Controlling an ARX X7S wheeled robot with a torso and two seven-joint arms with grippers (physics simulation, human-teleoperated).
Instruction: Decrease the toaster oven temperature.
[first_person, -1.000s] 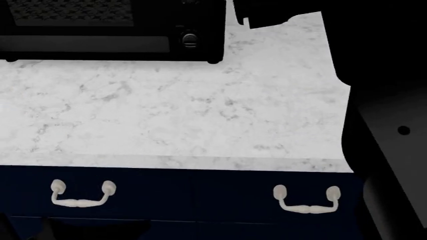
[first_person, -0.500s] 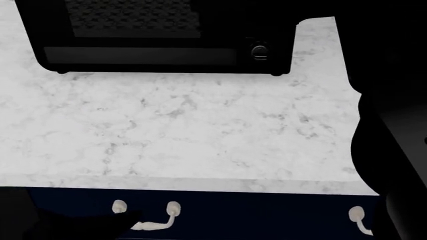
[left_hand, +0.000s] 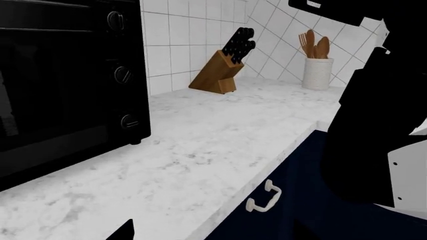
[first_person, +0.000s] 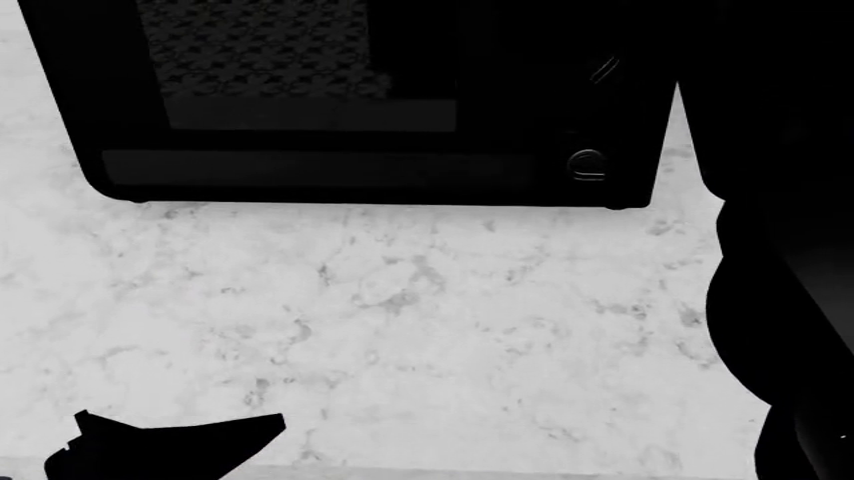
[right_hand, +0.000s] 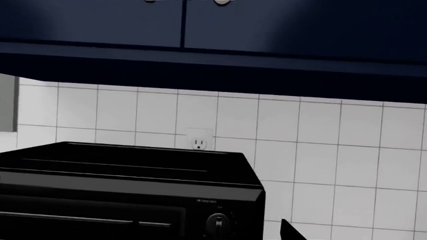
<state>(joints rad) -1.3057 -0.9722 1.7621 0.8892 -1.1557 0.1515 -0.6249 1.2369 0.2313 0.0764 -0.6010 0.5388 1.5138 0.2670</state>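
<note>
I see the toaster oven (first_person: 360, 100) at the back of the counter (first_person: 400, 330), its knobs (left_hand: 124, 74) untouched. Neither gripper's jaws are clear, so I can't tell their state. Everything remains.

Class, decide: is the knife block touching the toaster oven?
Apart. The left wrist view shows bare marble counter between the knife block and the toaster oven.

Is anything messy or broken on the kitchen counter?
No, nothing stands out. The toaster oven sits flat on the marble counter, its door closed. The knife block and utensil jar stand upright by the wall.
</note>
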